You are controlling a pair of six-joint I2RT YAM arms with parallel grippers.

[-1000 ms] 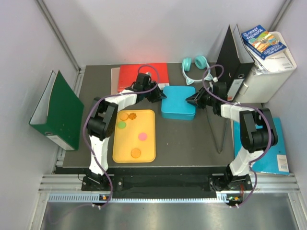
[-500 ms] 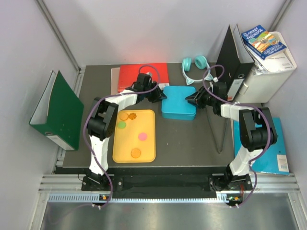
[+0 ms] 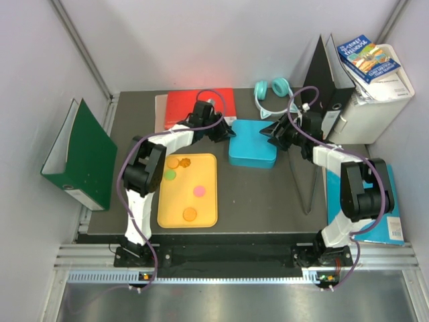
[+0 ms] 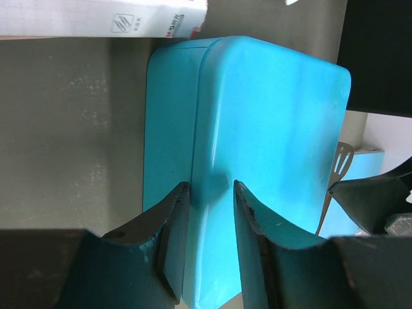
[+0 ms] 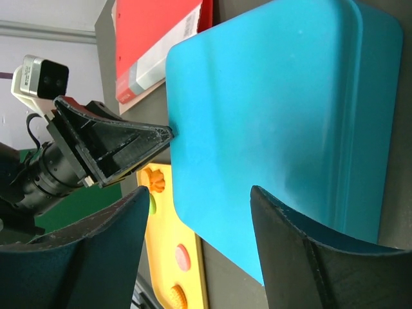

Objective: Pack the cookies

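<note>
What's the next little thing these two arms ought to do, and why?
Probably close the jaws on the ends of the blue box and ease its lid up. The left gripper and right gripper sit at opposite ends of the box, which looks shut. The cookies lie on the yellow tray, so nothing can go in until it opens.

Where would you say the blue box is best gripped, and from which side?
Probably at its left and right end walls, one gripper from each side: the blue box is wide, smooth and rounded on top, and the left gripper and right gripper flank those ends.
</note>
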